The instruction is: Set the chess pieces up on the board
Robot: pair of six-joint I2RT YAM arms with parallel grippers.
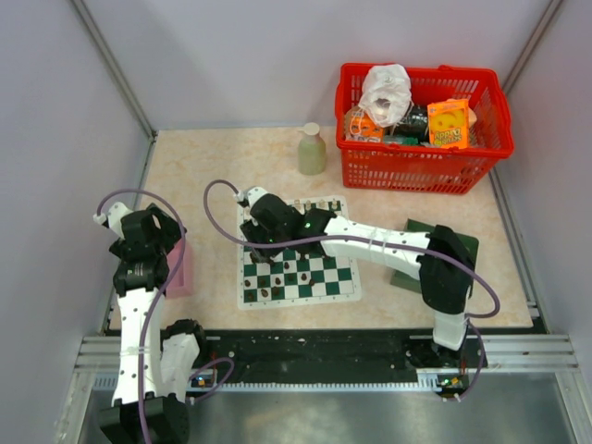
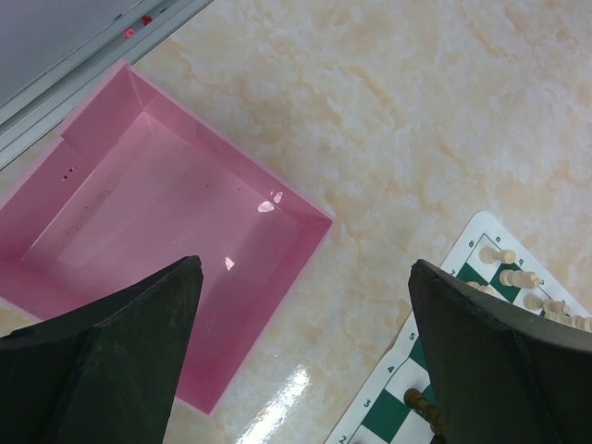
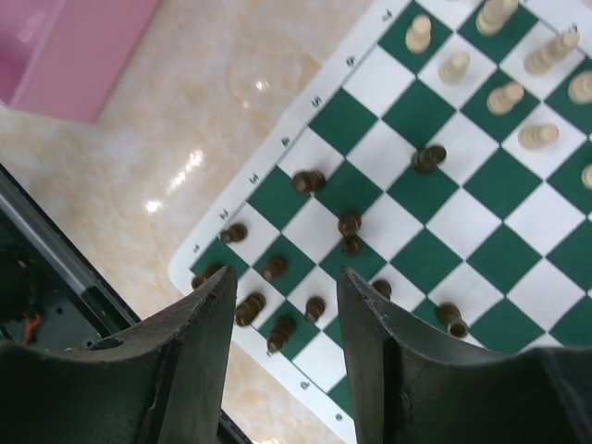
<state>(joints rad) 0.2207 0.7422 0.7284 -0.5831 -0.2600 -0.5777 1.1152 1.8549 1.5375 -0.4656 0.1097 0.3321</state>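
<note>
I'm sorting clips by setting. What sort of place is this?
Probably a robotics lab test cell: plain grey panel walls enclose the table, the left arm and right arm stand on an aluminium rail, and props include a chessboard and a red basket.

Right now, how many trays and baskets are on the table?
3: the pink tray left of the board, the red basket in the far right corner, and a dark green tray right of the board, partly hidden under the right arm.
</note>
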